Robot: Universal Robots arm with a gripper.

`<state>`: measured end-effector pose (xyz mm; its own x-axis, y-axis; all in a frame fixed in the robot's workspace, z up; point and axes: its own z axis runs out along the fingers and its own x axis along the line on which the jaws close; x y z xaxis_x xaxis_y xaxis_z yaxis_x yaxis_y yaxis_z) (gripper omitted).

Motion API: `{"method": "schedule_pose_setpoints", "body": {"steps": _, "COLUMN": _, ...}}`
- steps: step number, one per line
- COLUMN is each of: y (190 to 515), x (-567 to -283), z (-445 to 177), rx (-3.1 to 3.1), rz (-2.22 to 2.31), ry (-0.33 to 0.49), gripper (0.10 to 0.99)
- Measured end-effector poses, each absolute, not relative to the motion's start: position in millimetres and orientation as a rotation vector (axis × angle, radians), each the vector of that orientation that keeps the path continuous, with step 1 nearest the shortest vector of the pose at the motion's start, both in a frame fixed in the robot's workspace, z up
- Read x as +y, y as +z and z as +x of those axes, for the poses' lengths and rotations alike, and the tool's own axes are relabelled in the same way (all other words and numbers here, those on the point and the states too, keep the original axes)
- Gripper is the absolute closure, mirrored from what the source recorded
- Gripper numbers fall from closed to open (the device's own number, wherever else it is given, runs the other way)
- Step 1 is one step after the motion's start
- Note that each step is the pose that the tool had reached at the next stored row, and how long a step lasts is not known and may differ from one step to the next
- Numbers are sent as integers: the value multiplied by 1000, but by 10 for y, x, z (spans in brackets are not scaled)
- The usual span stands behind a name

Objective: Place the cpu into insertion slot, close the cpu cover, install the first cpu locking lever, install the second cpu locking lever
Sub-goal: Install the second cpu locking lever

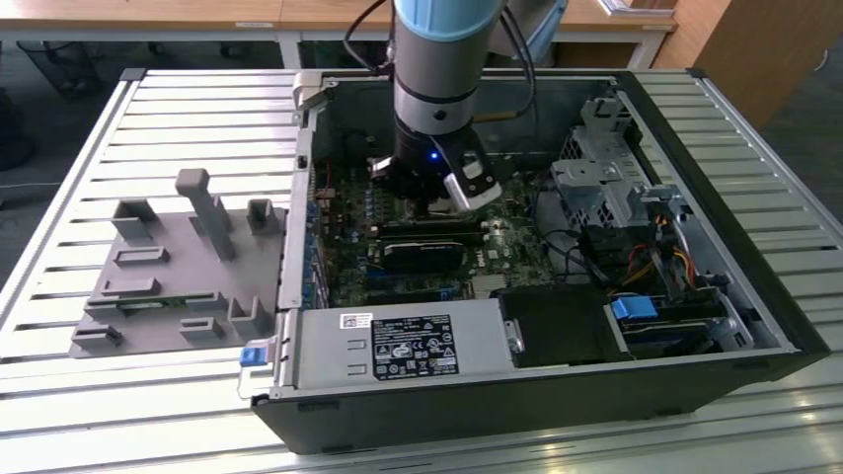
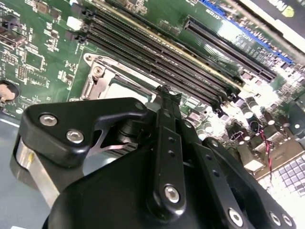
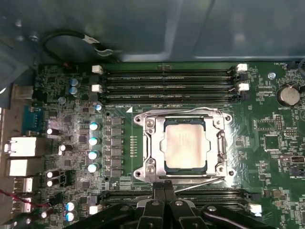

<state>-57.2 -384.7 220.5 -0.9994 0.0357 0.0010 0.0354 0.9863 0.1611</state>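
Note:
In the first wrist view the cpu [image 3: 185, 144], a square chip with a pale metal top, lies flat in the insertion slot [image 3: 228, 172] on the green board. The cpu cover [image 3: 148, 143], a silvery frame, lies down around it, with the chip showing through its window. One thin wire lever [image 3: 181, 110] runs along the socket's edge by the memory slots. A second lever [image 3: 200, 182] runs along the opposite edge, closest to the gripper. My gripper [image 3: 164, 187] stands shut just beside that edge, with nothing seen between its black fingers. In the second wrist view the gripper [image 2: 164, 93] points at the socket. In the exterior view the gripper [image 1: 441, 202] hangs low inside the open computer case.
Long black memory slots [image 3: 167, 83] flank the socket. A grey power-supply box [image 1: 395, 346] fills the case's front, and drive cages with cables [image 1: 606, 188] stand at the exterior view's right. A grey parts fixture [image 1: 172, 267] rests on the slatted table at the exterior view's left.

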Motion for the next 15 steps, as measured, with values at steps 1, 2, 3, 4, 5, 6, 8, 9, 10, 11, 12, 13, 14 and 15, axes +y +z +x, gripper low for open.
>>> {"method": "schedule_pose_setpoints", "body": {"steps": 1, "y": 2203, "x": -3856, "z": -584, "rx": 3129, "rz": 56, "ry": 259, "gripper": 980}}
{"method": "schedule_pose_setpoints", "body": {"steps": 2, "y": 2202, "x": -3862, "z": -599, "rx": 3128, "rz": 56, "ry": 263, "gripper": 980}}
{"method": "schedule_pose_setpoints", "body": {"steps": 3, "y": 2200, "x": -3870, "z": -613, "rx": 3128, "rz": 56, "ry": 267, "gripper": 980}}
{"method": "schedule_pose_setpoints", "body": {"steps": 4, "y": 2195, "x": -3877, "z": -622, "rx": 3128, "rz": 54, "ry": 272, "gripper": 980}}
{"method": "schedule_pose_setpoints", "body": {"steps": 5, "y": 2187, "x": -3882, "z": -627, "rx": 3127, "rz": 52, "ry": 280, "gripper": 980}}
{"method": "schedule_pose_setpoints", "body": {"steps": 6, "y": 2177, "x": -3883, "z": -631, "rx": 3127, "rz": 47, "ry": 289, "gripper": 980}}
{"method": "schedule_pose_setpoints", "body": {"steps": 8, "y": 2155, "x": -3884, "z": -635, "rx": 3126, "rz": 40, "ry": 306, "gripper": 980}}
{"method": "schedule_pose_setpoints", "body": {"steps": 9, "y": 2145, "x": -3887, "z": -635, "rx": 3126, "rz": 39, "ry": 313, "gripper": 980}}
{"method": "schedule_pose_setpoints", "body": {"steps": 10, "y": 2140, "x": -3897, "z": -636, "rx": 3125, "rz": 38, "ry": 320, "gripper": 980}}
{"method": "schedule_pose_setpoints", "body": {"steps": 11, "y": 2139, "x": -3911, "z": -638, "rx": 3125, "rz": 38, "ry": 324, "gripper": 980}}
{"method": "schedule_pose_setpoints", "body": {"steps": 12, "y": 2138, "x": -3926, "z": -640, "rx": 3124, "rz": 38, "ry": 327, "gripper": 980}}
{"method": "schedule_pose_setpoints", "body": {"steps": 13, "y": 2138, "x": -3942, "z": -643, "rx": 3124, "rz": 38, "ry": 331, "gripper": 980}}
{"method": "schedule_pose_setpoints", "body": {"steps": 14, "y": 2137, "x": -3956, "z": -648, "rx": 3124, "rz": 38, "ry": 335, "gripper": 980}}
{"method": "schedule_pose_setpoints", "body": {"steps": 15, "y": 2137, "x": -3969, "z": -655, "rx": 3123, "rz": 38, "ry": 339, "gripper": 980}}
